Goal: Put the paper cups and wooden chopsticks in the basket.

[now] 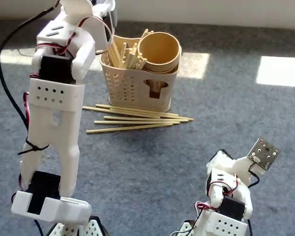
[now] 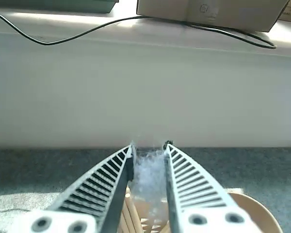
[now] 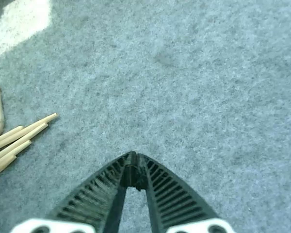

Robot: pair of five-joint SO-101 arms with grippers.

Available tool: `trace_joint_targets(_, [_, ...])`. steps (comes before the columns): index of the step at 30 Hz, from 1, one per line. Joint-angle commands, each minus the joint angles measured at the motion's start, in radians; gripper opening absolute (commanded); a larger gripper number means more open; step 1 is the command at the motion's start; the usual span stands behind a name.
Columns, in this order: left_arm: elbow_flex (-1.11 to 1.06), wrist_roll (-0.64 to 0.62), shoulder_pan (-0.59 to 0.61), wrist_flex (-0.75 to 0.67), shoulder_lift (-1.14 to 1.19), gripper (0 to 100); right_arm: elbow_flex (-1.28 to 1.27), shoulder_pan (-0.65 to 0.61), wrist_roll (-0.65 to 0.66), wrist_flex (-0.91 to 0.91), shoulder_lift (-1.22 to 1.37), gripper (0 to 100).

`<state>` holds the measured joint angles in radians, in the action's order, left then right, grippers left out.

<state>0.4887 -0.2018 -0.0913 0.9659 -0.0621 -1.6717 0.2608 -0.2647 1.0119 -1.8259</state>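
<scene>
Basket (image 1: 132, 91) beneath left gripper (image 2: 149, 144)

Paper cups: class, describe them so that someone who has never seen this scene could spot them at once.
On the grey carpet stands a cream slotted basket, with loose chopsticks lying in front of it. The paper cups sit nested inside it, beside upright chopsticks. They alone are round and open-mouthed; their neighbours are thin sticks.
</scene>
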Motion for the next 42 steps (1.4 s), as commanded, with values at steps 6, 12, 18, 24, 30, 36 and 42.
trace_joint_targets(6, [0.374, 0.178, -0.242, 0.364, -0.018, 11, -0.104, 0.008, 0.0, -0.033, -0.01, 0.6])
trace_joint_targets(12, [0.398, 0.368, -0.427, 0.459, -0.01, 11, -0.104, 0.008, 0.0, -0.033, -0.01, 0.6])
trace_joint_targets(18, [0.355, 0.488, -0.526, 0.499, -0.007, 9, -0.104, 0.008, 0.0, -0.033, -0.01, 0.6])
trace_joint_targets(24, [0.236, 0.66, -0.602, 0.638, -0.008, 8, -0.104, 0.008, 0.0, -0.033, -0.01, 0.6])
trace_joint_targets(30, [0.041, 0.715, -0.576, 0.787, -0.019, 8, -0.104, 0.008, 0.0, -0.033, -0.01, 0.6])
trace_joint_targets(36, [-0.166, 0.721, -0.452, 0.787, -0.09, 9, -0.104, 0.008, 0.0, -0.033, -0.01, 0.6])
trace_joint_targets(42, [-0.394, 0.812, -0.349, 0.764, -0.185, 15, -0.104, 0.008, 0.0, -0.033, -0.01, 0.6])
